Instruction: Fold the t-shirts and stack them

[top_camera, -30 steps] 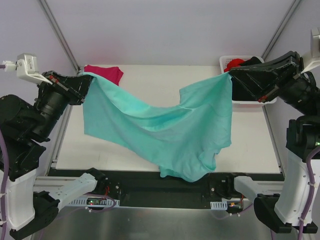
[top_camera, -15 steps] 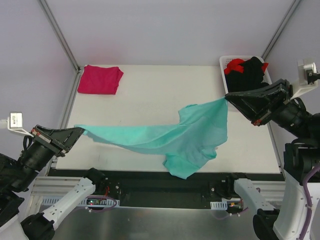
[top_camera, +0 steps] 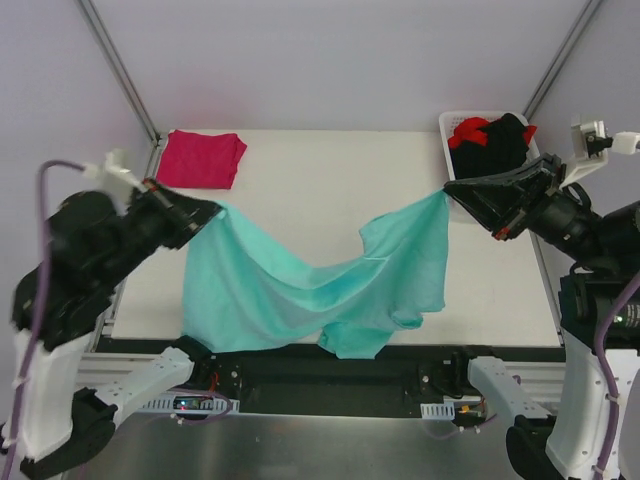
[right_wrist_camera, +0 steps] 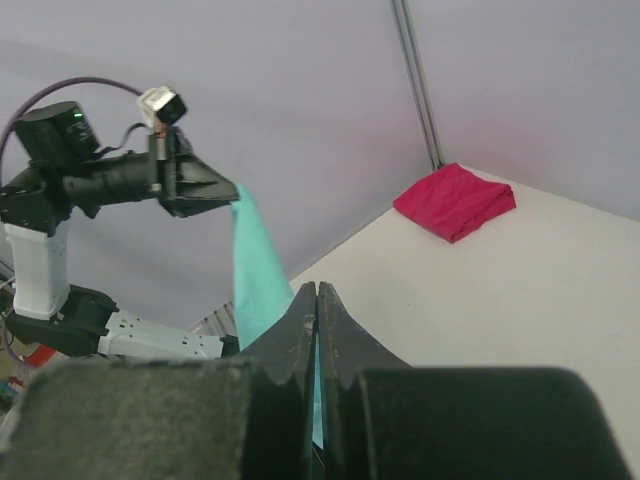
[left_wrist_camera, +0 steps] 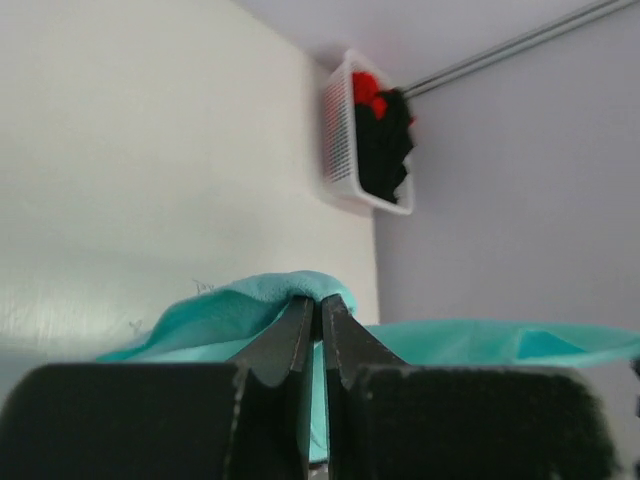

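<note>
A teal t-shirt (top_camera: 310,285) hangs stretched in the air between my two arms, sagging in the middle with its lower edge over the table's near edge. My left gripper (top_camera: 213,208) is shut on its left corner; in the left wrist view the cloth (left_wrist_camera: 260,300) folds over the closed tips of that gripper (left_wrist_camera: 320,303). On the right, my right gripper (top_camera: 448,192) is shut on the other corner, and in the right wrist view a strip of the teal shirt (right_wrist_camera: 255,270) shows beside this gripper (right_wrist_camera: 317,290). A folded magenta t-shirt (top_camera: 200,158) lies at the table's far left corner.
A white basket (top_camera: 452,124) holding black and red garments (top_camera: 490,142) stands at the table's far right corner. The white table (top_camera: 330,180) is bounded by metal frame posts at the back corners. The basket (left_wrist_camera: 340,130) also shows in the left wrist view.
The left arm swung down and outward to the near left, then rose back toward the table's left side. The right gripper drew back from the basket. The teal shirt hangs lower and narrower.
</note>
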Controlling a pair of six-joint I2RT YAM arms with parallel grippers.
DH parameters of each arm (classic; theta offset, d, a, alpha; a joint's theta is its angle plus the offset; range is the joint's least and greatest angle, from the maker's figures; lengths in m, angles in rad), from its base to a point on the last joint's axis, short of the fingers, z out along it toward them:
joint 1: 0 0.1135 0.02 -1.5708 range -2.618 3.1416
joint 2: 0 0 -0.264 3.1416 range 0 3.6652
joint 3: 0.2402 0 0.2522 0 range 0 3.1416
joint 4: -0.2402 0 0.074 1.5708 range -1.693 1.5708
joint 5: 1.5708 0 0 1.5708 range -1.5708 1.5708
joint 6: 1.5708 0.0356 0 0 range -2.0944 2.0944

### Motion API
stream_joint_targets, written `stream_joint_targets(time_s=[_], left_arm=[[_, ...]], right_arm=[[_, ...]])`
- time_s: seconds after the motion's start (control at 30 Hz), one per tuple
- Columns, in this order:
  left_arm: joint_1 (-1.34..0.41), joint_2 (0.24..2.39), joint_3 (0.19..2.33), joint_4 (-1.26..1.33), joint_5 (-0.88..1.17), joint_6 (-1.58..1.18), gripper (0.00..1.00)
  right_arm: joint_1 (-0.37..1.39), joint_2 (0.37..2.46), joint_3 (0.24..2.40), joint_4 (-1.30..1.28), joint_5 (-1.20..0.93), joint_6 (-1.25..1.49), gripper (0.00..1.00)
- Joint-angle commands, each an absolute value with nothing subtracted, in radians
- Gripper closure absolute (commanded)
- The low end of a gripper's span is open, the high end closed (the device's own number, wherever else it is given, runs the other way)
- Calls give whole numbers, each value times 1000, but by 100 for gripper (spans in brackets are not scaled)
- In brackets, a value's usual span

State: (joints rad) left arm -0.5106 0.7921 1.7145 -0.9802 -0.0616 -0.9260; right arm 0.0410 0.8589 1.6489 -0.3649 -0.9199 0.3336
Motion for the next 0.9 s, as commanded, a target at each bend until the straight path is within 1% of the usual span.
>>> stream_joint_targets(time_s=[0.0,0.03,0.17,0.23,0.33,0.43,0.6,0.77,0.87], left_arm=[[-514,957,1527,-783,-26,-931,100],[-514,992,1463,-735,-25,-940,100],[-514,1075,1336,-631,-2,-943,100],[-514,1116,1264,-594,55,-949,100],[-514,1143,1175,-546,80,-962,100],[-518,1125,1077,-511,97,-968,100],[-518,1085,959,-506,52,-947,100],[-523,1141,957,-491,-52,-893,100],[-525,1225,995,-479,-182,-835,100]], right_arm=[[43,877,1590,-388,-893,250,99],[44,871,1574,-400,-885,236,99],[44,874,1510,-434,-865,167,99],[44,879,1471,-431,-862,149,99],[46,897,1440,-423,-858,132,99],[52,920,1430,-425,-862,114,99],[83,957,1419,-413,-845,94,99],[173,986,1399,-405,-789,77,99],[224,994,1387,-413,-752,61,99]])
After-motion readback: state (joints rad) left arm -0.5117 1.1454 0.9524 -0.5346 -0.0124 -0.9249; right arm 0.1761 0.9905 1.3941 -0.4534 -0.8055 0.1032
